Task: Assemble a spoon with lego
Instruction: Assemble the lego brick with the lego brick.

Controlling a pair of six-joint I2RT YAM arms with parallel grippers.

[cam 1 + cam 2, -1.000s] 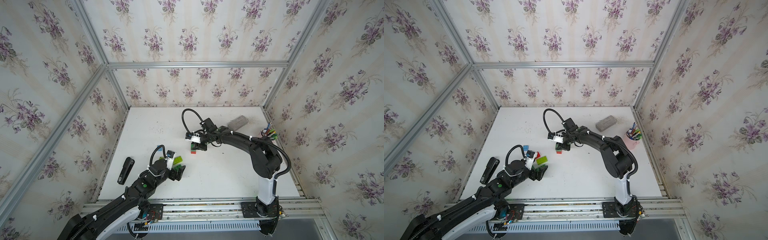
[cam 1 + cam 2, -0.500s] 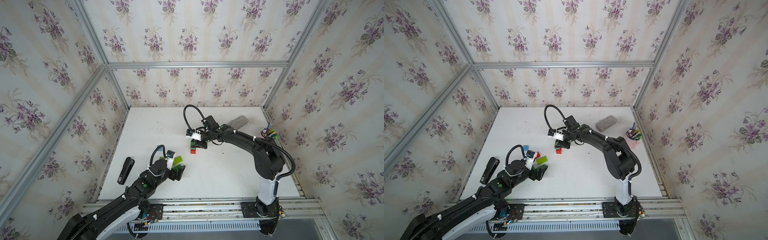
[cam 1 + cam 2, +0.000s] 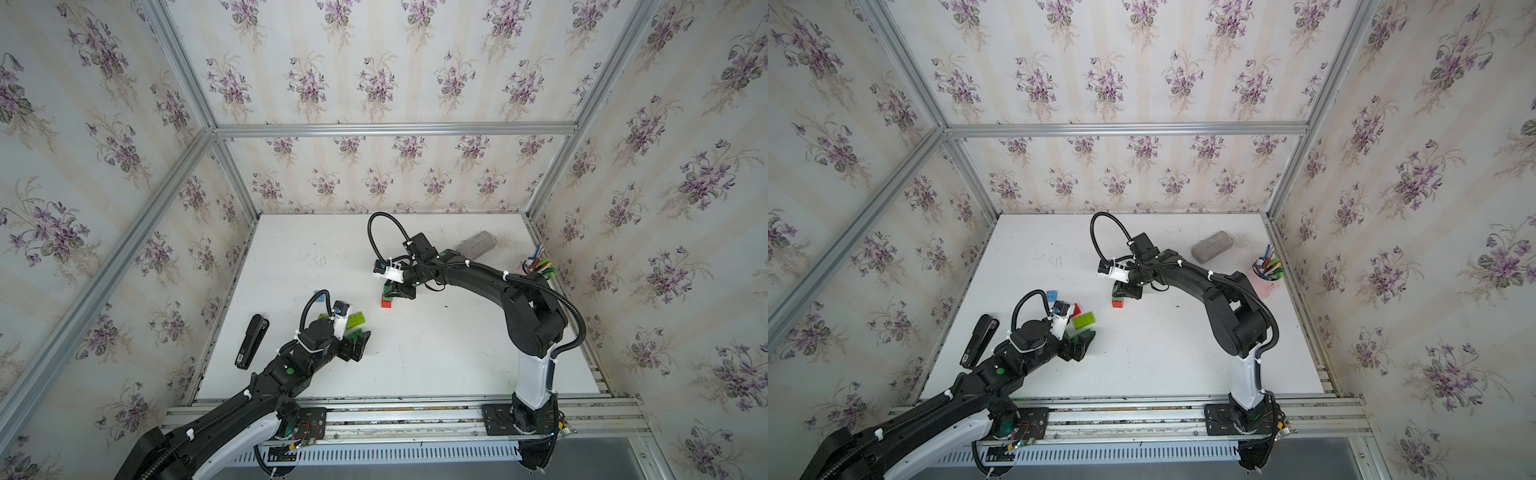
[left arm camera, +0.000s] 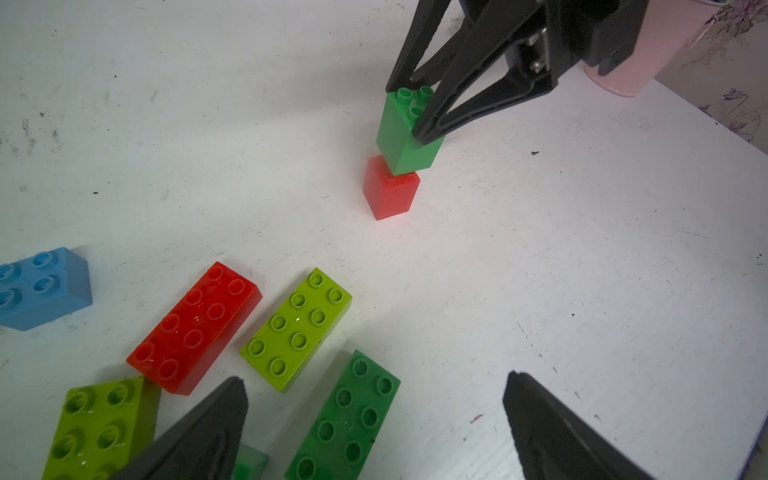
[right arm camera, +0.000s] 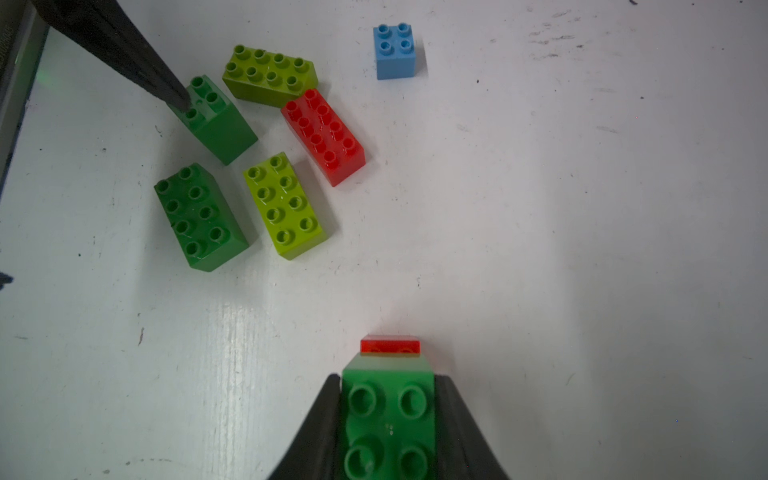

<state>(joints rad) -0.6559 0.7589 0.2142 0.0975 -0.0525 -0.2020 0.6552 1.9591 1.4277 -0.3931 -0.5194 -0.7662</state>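
My right gripper [image 4: 405,114] pinches a green square brick [image 5: 388,424] by two opposite sides, studs up, over a red square brick [image 4: 390,191] standing on the white table [image 3: 436,353]. That pair is all there is of the spoon [image 3: 1118,300]. Its long axis runs straight up from the table, red at the foot and green on top. The green sits shifted, so a strip of the red's studded top shows past its edge. I cannot tell whether it is pressed home. In both top views the spoon stands mid-table, well apart from the loose pile.

My left gripper [image 4: 374,380] is spread wide and holds nothing, low over that pile on the left arm's side. One fingertip overlaps a second green square brick [image 5: 216,120], and I cannot tell if it touches.

I count six loose bricks, all studs up:
- one blue square brick [image 5: 395,52], a little apart from the rest
- one red oblong brick [image 5: 324,135]
- one dark green oblong brick [image 5: 199,216]
- a lime oblong brick [image 5: 284,205]
- a second lime oblong brick [image 5: 270,75]
- the second green square

The red, the dark green and the first lime lie roughly parallel. The second lime lies across them. With the spoon's two bricks, that makes eight.

Off the task I see one black stapler-like tool [image 3: 251,340], one grey block [image 3: 476,245] and one pink cup of pens [image 3: 1264,282].
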